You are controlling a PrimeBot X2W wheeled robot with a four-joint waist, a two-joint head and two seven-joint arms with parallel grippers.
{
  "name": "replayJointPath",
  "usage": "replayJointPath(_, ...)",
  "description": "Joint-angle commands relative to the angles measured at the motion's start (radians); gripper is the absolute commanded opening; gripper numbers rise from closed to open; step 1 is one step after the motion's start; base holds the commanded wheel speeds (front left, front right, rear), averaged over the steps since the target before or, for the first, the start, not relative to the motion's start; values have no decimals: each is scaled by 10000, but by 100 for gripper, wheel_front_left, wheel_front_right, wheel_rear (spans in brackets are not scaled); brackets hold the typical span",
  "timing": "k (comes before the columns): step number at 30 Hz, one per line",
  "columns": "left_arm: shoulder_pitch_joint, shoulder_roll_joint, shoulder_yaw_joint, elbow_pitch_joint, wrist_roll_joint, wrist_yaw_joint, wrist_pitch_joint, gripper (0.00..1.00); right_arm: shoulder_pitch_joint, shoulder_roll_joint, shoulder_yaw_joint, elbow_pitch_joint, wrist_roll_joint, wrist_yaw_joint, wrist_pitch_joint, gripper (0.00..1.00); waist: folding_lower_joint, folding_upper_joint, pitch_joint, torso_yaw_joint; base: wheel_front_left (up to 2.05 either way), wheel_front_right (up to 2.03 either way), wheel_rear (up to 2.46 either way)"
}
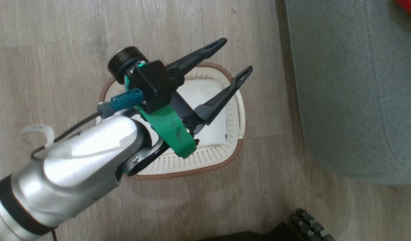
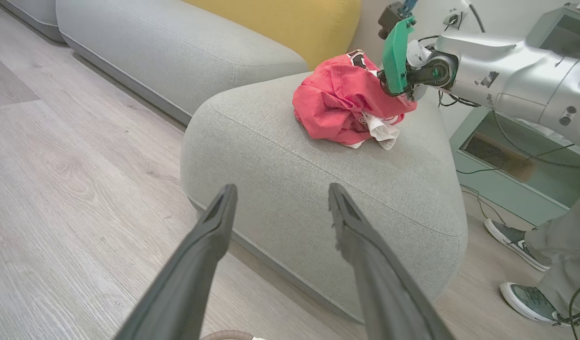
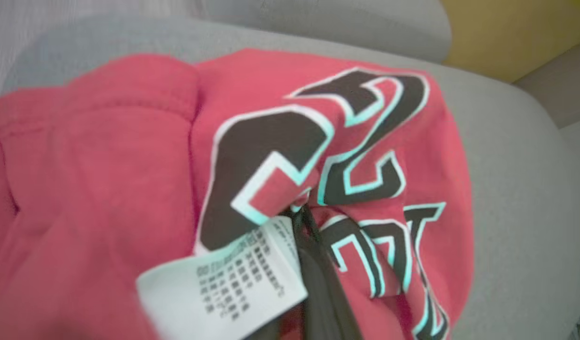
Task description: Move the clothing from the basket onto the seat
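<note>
Here, item by item: left gripper [image 1: 235,56], two long dark fingers on a green plastic mount [image 1: 168,127] at the end of a silver forearm [image 1: 85,157]. The jaws are spread wide with nothing between them, poised over the small rectangular cream plastic basket [image 1: 222,149]. The fingers point past the basket's far rim toward the seat. The basket has perforated walls and a brown rim, stands on the pale wood-plank floor [image 1: 58,33], and shows its white bottom. Right gripper [image 3: 305,222], fingers pressed together, tips buried in a fold of the red and white soft sports clothing [image 3: 106,165], which it pinches. A white printed care label [image 3: 233,283] hangs just beside the fingers. Black numerals edged in white show on the red jersey cloth. From the left wrist view the clothing lies as a crumpled heap on top of the large grey-green upholstered fabric seat [image 2: 280,156], toward its far side, with the right arm reaching into the heap from the right. The seat has rounded corners and a stitched seam, and sits on the floor just beside the basket, apart from it. Behind the seat: a long grey sofa cushion [image 2: 167,52] and a yellow cushion [image 2: 280,19]. At the seat's right: a person's grey shoes [image 2: 512,238] on the floor.
</note>
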Motion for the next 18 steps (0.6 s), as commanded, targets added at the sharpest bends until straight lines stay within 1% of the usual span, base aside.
replayJointPath(1, -202, 128, 407, -246, -9, -64, -85, 100, 10, -209, 42, -231, 51, -4, 344, 0, -1, 0, -91, 48, 0, 0, 0)
replayJointPath(2, -187, 110, 403, -214, -20, -67, -106, 100, 38, -199, 97, -216, 66, -4, 558, 0, -1, 0, -143, 64, 0, 0, 0)
replayJointPath(3, -176, 95, 402, -189, -27, -61, -125, 100, 62, -201, 119, -257, 86, -4, 647, 11, -1, 0, -190, 74, 0, 0, 0)
replayJointPath(4, -159, 79, 399, -155, -32, -61, -152, 100, 102, -204, 132, -304, 92, -4, 659, 33, -1, 0, -269, 85, 0, 0, 0)
replayJointPath(5, -141, 63, 397, -128, -44, -57, -171, 100, 139, -211, 155, -340, 100, -4, 682, 80, -1, 0, -335, 87, 0, 0, 0)
replayJointPath(6, -122, 49, 392, -96, -57, -57, -189, 100, 162, -220, 191, -375, 113, -4, 703, 100, -1, 0, -413, 85, 0, 0, 0)
replayJointPath(13, 120, -107, 287, 163, -166, -59, -309, 100, 307, -428, 691, -225, 440, -4, 1000, 100, -1, 0, -1195, -20, 0, 0, 0)
replayJointPath(18, 443, -212, 245, 417, -331, -28, -441, 100, 569, -751, 1390, -26, 921, -4, 1130, 100, -1, 0, -2031, -185, 0, 0, 0)
